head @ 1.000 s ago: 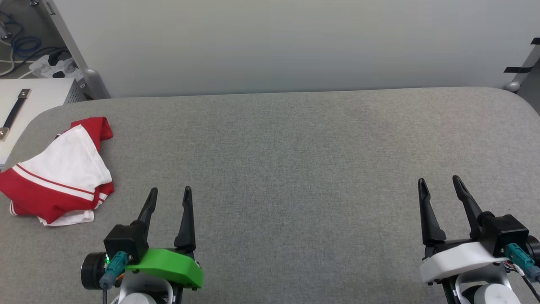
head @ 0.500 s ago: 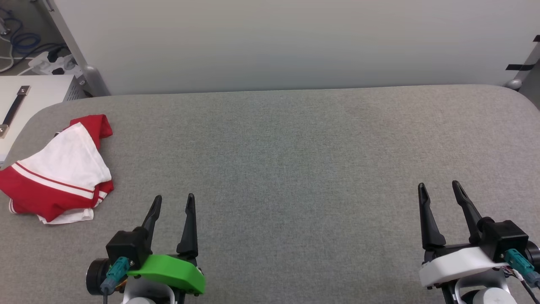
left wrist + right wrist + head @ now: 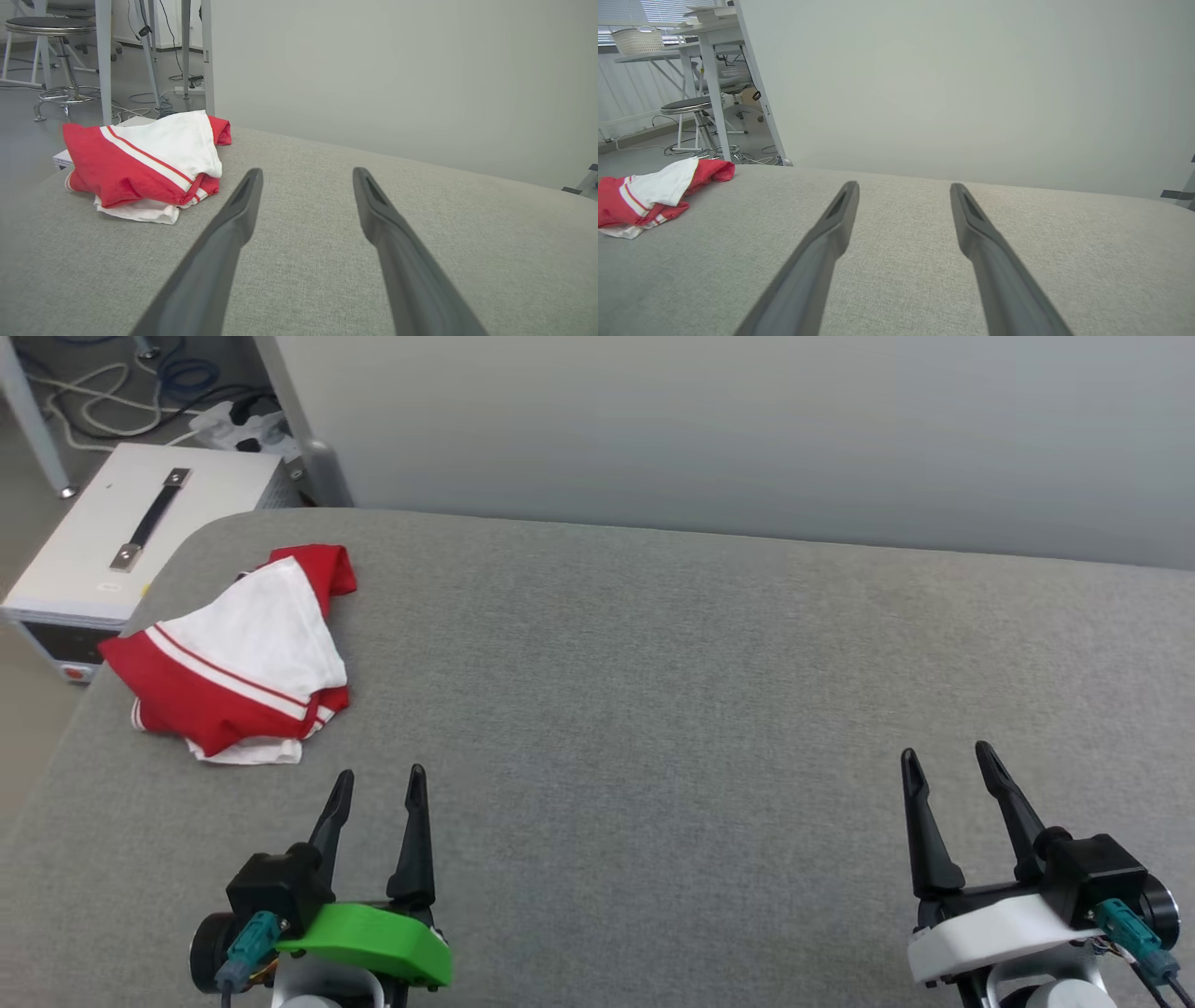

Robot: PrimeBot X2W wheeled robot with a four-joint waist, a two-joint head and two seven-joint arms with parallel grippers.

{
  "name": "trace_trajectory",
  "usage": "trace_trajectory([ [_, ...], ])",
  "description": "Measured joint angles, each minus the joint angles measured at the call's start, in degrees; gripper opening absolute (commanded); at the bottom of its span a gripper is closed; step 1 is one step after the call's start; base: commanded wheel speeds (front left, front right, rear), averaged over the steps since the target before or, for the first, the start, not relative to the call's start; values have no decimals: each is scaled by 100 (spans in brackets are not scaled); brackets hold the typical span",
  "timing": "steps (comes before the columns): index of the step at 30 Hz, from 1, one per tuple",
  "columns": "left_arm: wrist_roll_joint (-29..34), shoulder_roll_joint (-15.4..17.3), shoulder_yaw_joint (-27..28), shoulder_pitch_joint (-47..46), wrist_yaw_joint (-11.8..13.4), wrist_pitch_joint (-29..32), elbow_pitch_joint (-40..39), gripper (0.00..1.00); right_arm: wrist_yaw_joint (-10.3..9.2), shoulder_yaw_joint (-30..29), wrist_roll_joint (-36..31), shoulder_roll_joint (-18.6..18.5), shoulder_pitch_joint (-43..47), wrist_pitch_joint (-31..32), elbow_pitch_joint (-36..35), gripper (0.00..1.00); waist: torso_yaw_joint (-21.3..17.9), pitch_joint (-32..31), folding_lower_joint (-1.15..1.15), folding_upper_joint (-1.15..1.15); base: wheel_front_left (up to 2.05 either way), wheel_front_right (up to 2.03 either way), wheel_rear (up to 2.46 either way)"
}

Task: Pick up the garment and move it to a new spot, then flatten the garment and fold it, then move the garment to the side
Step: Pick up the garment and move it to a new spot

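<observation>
There is one garment (image 3: 238, 658) and one grey table (image 3: 653, 663). There are two grippers, one left gripper (image 3: 381, 773) and one right gripper (image 3: 945, 751), each with two fingers (image 3: 411, 840), so four fingers in all. Beyond the table there is one white box (image 3: 84, 569) with one handle (image 3: 149, 518), one power strip (image 3: 238, 425), one stool (image 3: 49, 25) and one basket (image 3: 637, 41).

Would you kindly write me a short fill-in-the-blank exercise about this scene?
The garment is white and ____.
Of the left hand and right hand, it lies nearer the ____ one.
Each hand's jaws are ____, not shut.
Missing words: red; left; open.
</observation>
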Motion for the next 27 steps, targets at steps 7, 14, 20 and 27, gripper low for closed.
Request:
trace_trajectory([
  [7, -29, -1, 62, 2, -2, -96, 1, 100, 0, 142, 10, 11, 38, -82, 22, 100, 618, -6, 0, 0, 0, 0, 0],
  [14, -38, 0, 111, 4, -45, -99, 0, 100, 0, 310, 60, 19, 55, -100, 46, 100, 1199, -6, 0, 0, 0, 0, 0],
  [20, -37, 0, 82, 4, -69, -99, -1, 100, 0, 392, 100, 20, 55, -100, 55, 100, 1565, 22, 0, 0, 0, 0, 0],
  [27, -37, 0, 49, 4, -89, -99, -1, 100, 0, 433, 101, 20, 49, -100, 58, 100, 1789, 130, 0, 0, 0, 0, 0],
])
